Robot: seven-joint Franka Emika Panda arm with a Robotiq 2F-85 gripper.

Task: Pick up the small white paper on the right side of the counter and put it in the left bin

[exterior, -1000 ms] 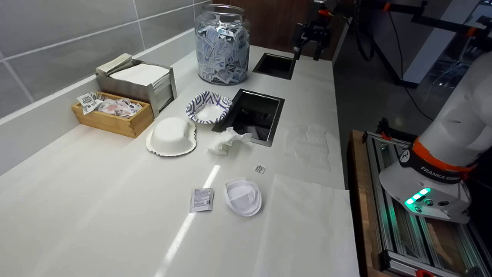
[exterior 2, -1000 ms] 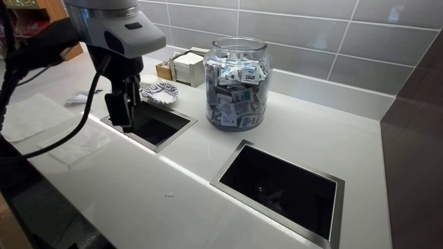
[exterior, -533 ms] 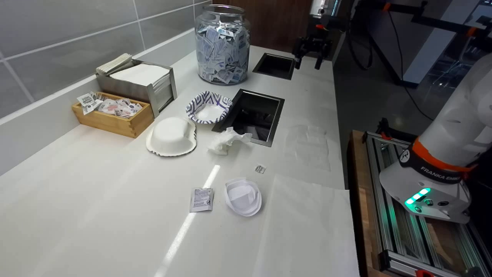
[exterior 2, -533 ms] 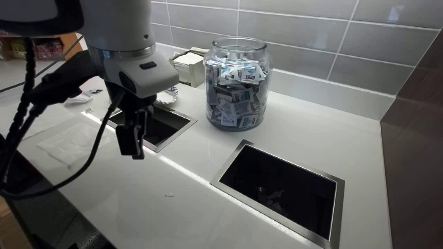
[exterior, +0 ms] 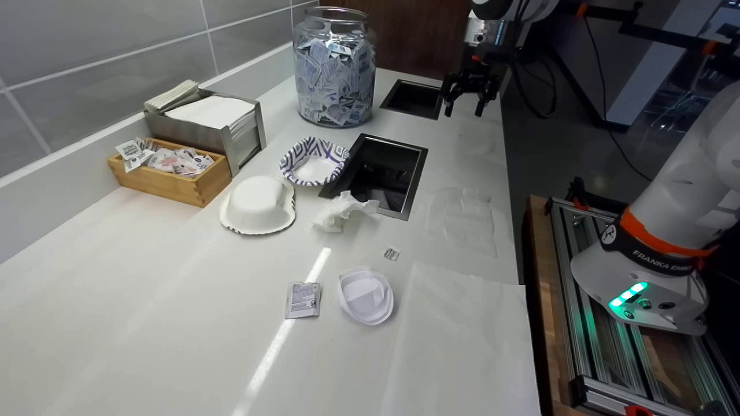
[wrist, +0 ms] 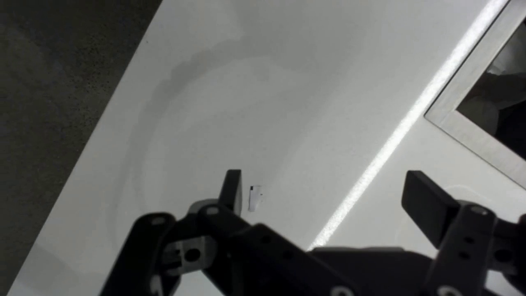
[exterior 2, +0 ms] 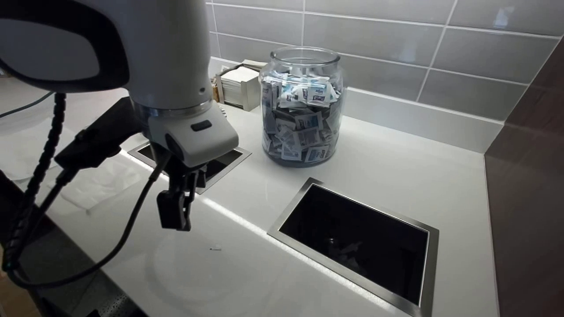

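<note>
The small white paper (exterior 2: 215, 249) lies flat on the counter, a thin scrap with a dark corner. It also shows in the wrist view (wrist: 254, 198), just inside the left finger (wrist: 235, 191). My gripper (wrist: 330, 196) is wide open and empty, above the counter and apart from the paper. In an exterior view the gripper (exterior: 464, 110) hangs with its fingers pointing down, to the right of the far bin. The left bin (exterior: 417, 184) is a dark opening with a metal rim, some waste inside. Its corner shows at the upper right of the wrist view (wrist: 481, 142).
A second bin (exterior 2: 430, 264) is set in the counter. A tall glass jar (exterior 2: 304, 119) of packets stands between the bins and the wall. A patterned bowl (exterior: 298, 153) and crumpled tissue (exterior: 341, 211) sit beside the left bin. A dark panel (exterior 2: 528, 198) closes the counter's end.
The arm has moved down and away from beside the left bin, toward the small paper. The gripper has stayed open. The objects on the counter have not moved.
</note>
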